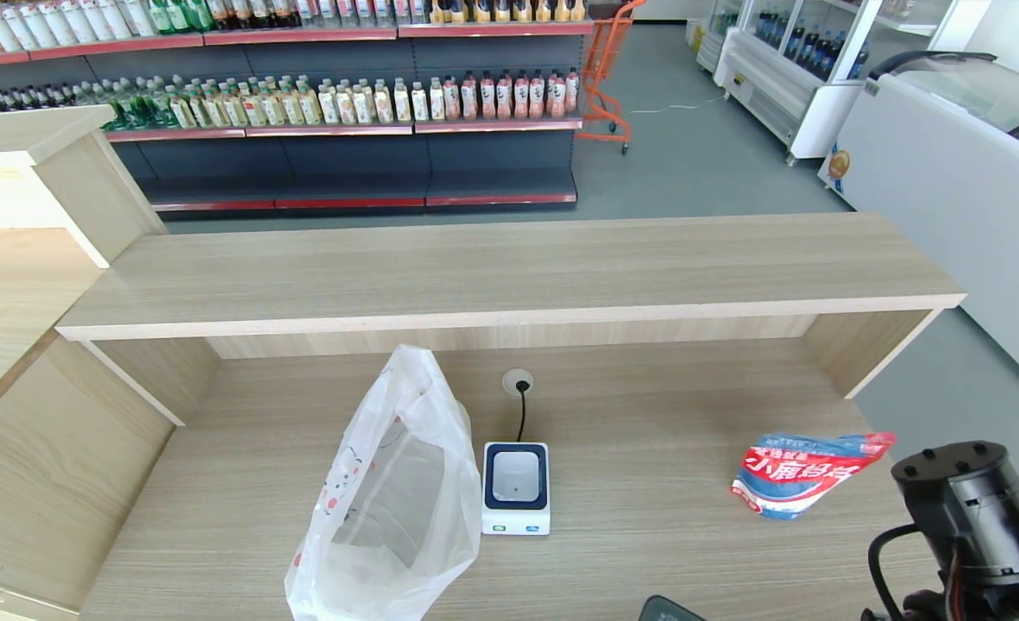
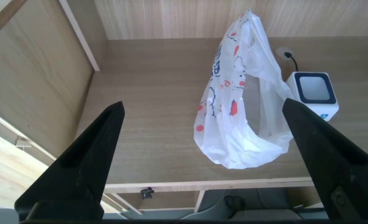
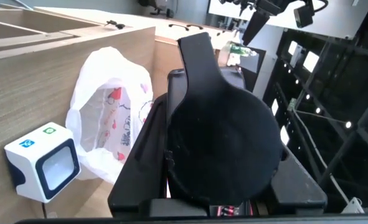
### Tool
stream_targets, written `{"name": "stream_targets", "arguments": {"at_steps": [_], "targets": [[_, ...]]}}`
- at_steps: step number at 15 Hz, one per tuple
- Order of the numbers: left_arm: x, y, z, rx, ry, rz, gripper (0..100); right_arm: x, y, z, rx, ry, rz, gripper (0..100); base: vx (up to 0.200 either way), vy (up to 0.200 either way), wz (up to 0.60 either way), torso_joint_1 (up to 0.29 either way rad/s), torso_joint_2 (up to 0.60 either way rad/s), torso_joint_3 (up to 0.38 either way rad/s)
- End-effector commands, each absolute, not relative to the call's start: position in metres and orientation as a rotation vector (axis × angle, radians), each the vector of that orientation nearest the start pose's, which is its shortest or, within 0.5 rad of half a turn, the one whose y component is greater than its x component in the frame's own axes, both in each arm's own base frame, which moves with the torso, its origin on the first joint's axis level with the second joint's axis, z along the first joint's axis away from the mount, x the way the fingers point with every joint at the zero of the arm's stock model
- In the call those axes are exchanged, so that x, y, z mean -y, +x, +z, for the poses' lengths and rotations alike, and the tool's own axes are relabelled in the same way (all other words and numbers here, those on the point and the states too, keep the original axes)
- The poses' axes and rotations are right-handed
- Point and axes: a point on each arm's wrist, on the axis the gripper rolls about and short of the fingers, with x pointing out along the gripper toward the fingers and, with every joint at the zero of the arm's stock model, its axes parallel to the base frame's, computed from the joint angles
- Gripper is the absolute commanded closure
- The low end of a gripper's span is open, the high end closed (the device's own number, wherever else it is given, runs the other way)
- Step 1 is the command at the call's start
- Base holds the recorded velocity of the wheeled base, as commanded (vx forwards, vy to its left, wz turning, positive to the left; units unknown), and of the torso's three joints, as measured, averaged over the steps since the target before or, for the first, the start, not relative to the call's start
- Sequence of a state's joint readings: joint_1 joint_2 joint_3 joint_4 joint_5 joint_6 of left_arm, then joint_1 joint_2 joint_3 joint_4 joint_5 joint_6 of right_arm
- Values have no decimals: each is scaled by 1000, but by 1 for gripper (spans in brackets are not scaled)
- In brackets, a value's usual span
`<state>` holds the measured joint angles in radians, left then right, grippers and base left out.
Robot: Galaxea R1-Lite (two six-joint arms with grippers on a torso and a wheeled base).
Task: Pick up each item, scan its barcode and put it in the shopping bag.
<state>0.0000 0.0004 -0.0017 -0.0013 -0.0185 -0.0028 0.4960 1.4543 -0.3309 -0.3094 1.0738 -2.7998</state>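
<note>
Left gripper: released, jaws spread wide and holding nothing. It hangs above the counter edge, left of the scanner and nearer to me, aimed mostly forward. The shopping bag stands open, touching the scanner's left side. The red-and-blue snack pouch lies well to the scanner's right. Right arm: folded low, farther right than the pouch. Its grip is clenched, most likely on something.
</note>
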Motion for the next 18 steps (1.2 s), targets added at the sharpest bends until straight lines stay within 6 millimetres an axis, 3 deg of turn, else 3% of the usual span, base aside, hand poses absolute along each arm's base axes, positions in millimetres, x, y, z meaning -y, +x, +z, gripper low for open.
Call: {"name": "stream_targets", "arguments": {"at_steps": [1,2,4,7,8,9,12,13,16,18], "targets": [[0,-23,76,3,-3,-18,0,-99,141,107,1630,-1742,1314,100,0,0,0,0,0,0],[0,-23,76,3,-3,-18,0,-99,142,108,1580,-1717,1338,100,0,0,0,0,0,0],[0,-23,76,3,-3,-18,0,-94,159,119,1282,-1593,1394,100,0,0,0,0,0,0],[0,-23,76,3,-3,-18,0,-50,176,138,833,-1474,1252,100,0,0,0,0,0,0],[0,-23,76,3,-3,-18,0,-29,177,144,612,-1292,1221,100,0,0,0,0,0,0],[0,-23,76,3,-3,-18,0,-28,177,145,549,-1213,1232,100,0,0,0,0,0,0],[0,-23,76,3,-3,-18,0,-19,190,175,298,-861,1177,100,0,0,0,0,0,0],[0,-23,76,3,-3,-18,0,-10,195,183,167,-671,1128,100,0,0,0,0,0,0],[0,-23,76,3,-3,-18,0,-1,214,185,-165,-136,1039,100,0,0,0,0,0,0],[0,-23,76,3,-3,-18,0,-10,226,172,-364,97,981,100,0,0,0,0,0,0]]}}
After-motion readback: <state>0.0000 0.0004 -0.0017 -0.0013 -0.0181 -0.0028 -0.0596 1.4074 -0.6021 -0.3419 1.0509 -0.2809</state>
